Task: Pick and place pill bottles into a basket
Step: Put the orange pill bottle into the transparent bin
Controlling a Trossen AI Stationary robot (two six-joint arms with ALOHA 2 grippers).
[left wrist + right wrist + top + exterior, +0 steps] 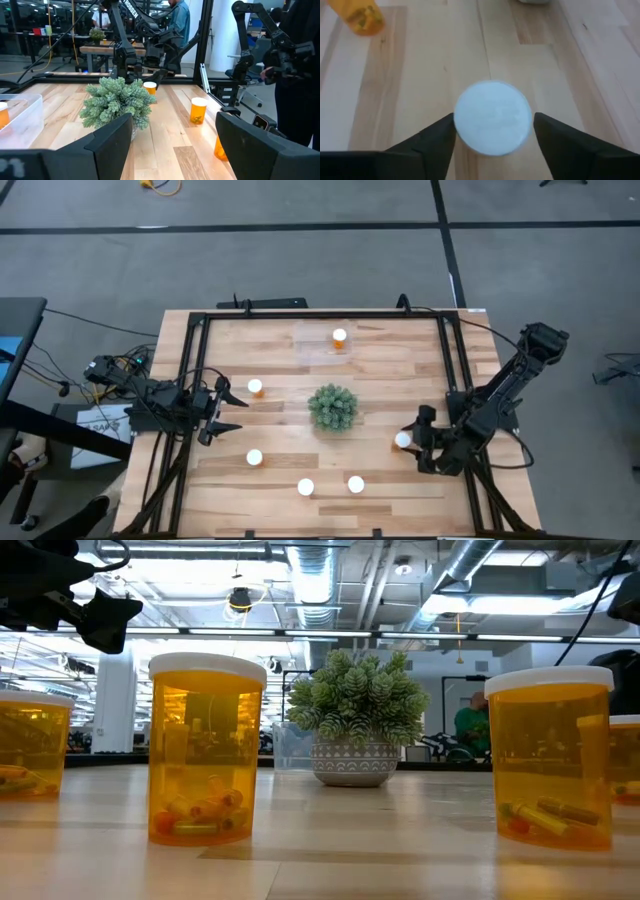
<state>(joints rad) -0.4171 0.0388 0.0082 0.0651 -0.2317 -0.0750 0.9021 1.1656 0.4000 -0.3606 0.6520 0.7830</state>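
Observation:
Six orange pill bottles with white caps are on the wooden table. One (340, 336) stands in the clear basket (318, 344) at the far middle. Others stand at the left (255, 387), near left (254, 457) and near middle (306, 487), (356, 484). My right gripper (410, 439) points down over the sixth bottle (403, 440), and its open fingers stand on either side of the white cap (493, 118). My left gripper (230, 410) is open and empty, left of the green plant (332, 407). My right gripper comes at the bottle from above, one finger (437, 137) on each side of the cap's rim (457, 120). The bottle stands upright on the table. I cannot tell whether the fingers touch the cap.
A black metal frame (190, 370) runs around the table's edges. The potted plant (117, 102) stands at the table's middle, between the two arms. The left wrist view shows the basket (22, 117) and the right arm beyond the plant.

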